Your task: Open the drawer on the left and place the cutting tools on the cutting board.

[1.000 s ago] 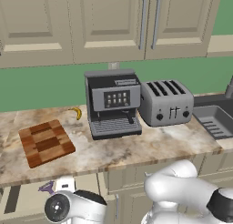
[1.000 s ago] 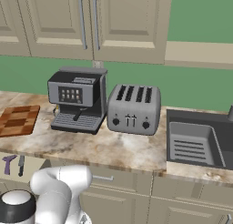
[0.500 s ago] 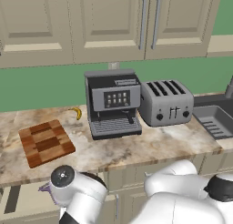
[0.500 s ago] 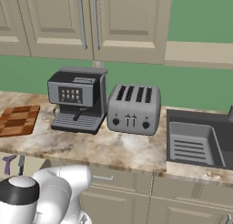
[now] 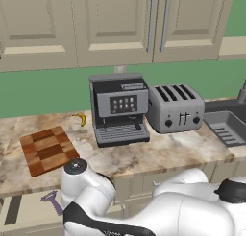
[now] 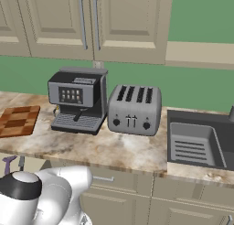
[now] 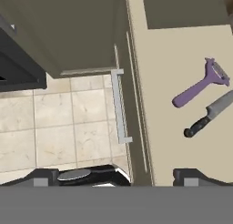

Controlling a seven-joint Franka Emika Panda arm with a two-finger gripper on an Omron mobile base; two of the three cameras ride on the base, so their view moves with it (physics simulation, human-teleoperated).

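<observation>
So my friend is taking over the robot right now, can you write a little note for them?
Pincer: open, empty, looking down over the drawer's silver handle.
Drawer: already pulled open.
Inside it: purple cutting tool and a black-handled knife, lying side by side, untouched.
Cutting board: on the counter at the left, nothing on it.
Done: drawer opened.
Left: pick up both tools and lay them on the board.

The cutting board (image 5: 49, 150) lies on the counter (image 5: 158, 153); below, a purple tool (image 5: 52, 201) lies in the open drawer (image 5: 29, 212).
</observation>
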